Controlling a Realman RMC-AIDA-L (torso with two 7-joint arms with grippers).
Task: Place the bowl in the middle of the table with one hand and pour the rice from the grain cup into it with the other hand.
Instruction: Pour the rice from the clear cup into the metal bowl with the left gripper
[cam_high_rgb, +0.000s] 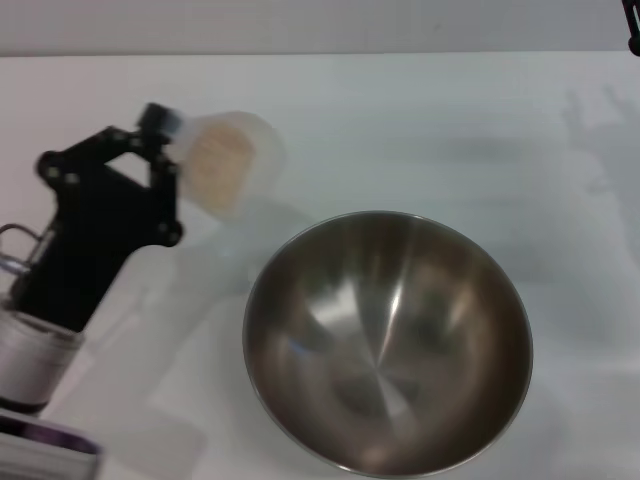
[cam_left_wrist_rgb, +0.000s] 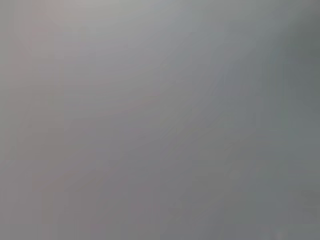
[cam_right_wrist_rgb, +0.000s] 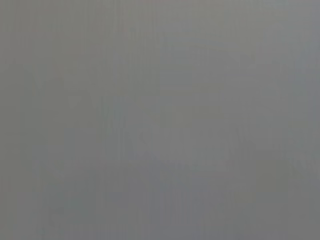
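In the head view the steel bowl (cam_high_rgb: 388, 340) stands on the white table (cam_high_rgb: 420, 120), near the front at the middle. Its inside looks empty. My left gripper (cam_high_rgb: 165, 150) is shut on the grain cup (cam_high_rgb: 225, 160) and holds it in the air to the left of the bowl and a little behind it. The cup is tipped on its side with its mouth toward the bowl, and the pale rice (cam_high_rgb: 215, 165) shows inside it. Only a dark bit of the right arm (cam_high_rgb: 634, 38) shows at the top right corner. Both wrist views show plain grey only.
The table's far edge (cam_high_rgb: 320, 54) runs along the top of the head view. The cup's shadow lies on the table between the left arm and the bowl.
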